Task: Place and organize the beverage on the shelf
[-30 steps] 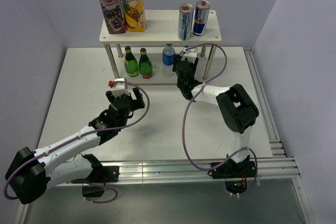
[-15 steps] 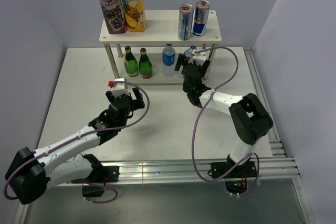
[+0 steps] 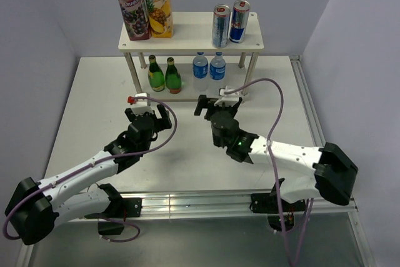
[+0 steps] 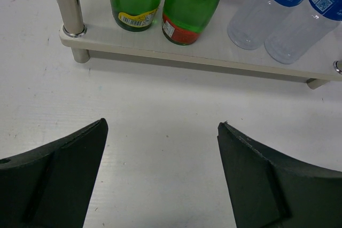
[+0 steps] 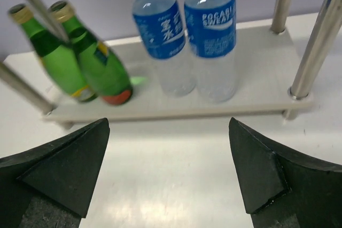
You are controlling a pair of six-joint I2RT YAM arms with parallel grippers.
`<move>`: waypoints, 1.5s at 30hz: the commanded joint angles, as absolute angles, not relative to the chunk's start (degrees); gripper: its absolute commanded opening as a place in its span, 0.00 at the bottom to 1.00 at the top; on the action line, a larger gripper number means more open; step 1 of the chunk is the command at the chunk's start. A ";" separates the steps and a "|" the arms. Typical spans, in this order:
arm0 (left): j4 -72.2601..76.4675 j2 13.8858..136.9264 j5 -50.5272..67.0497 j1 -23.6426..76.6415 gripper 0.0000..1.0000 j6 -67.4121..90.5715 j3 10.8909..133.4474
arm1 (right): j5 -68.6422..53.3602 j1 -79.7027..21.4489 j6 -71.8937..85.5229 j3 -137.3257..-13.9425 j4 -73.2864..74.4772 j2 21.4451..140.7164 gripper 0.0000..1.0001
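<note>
The small white two-tier shelf (image 3: 187, 34) stands at the far middle of the white table (image 3: 94, 110). At the left end of its top board, a purple juice carton (image 3: 131, 4) and a yellow juice carton (image 3: 157, 1) stand upright side by side. At the right end, two slim blue-and-silver drink cans (image 3: 220, 26) stand close together. On the lower board, two green glass bottles (image 3: 155, 74) stand at the left. Just right of them are two clear plastic water bottles with blue labels (image 3: 200, 71), upright and touching each other.

The left gripper (image 3: 148, 112) hangs over the table on the near side of the shelf's left half. Its black fingers (image 4: 59, 174) are spread wide with nothing between them, and its wrist view looks onto the lower board.

The right gripper (image 3: 217, 103) hangs near the shelf's middle, apart from it. Its fingers (image 5: 267, 174) are likewise spread wide and empty, pointing toward the water bottles.
</note>
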State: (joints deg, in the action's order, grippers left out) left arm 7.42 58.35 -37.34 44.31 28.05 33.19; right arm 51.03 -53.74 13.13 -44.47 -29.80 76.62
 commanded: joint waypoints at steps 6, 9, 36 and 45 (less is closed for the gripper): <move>4.15 55.72 -36.57 44.12 0.89 30.30 36.72 | 57.49 -66.26 23.37 -48.57 0.44 56.88 0.99; -9.80 55.55 -38.14 44.65 0.87 37.58 44.69 | 55.46 -67.76 26.71 -57.00 19.20 52.13 1.00; -34.20 43.33 -30.06 48.08 0.99 18.81 68.21 | 45.35 -70.49 23.12 -67.59 43.51 33.57 1.00; -31.47 40.78 -32.08 47.81 0.99 18.54 64.78 | 46.76 -70.49 21.53 -65.30 40.61 32.61 1.00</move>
State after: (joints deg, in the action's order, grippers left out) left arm -35.75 42.57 -31.07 47.99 19.97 65.10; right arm 46.02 -70.26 23.31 -66.04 43.51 33.39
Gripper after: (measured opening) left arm 0.993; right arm 0.997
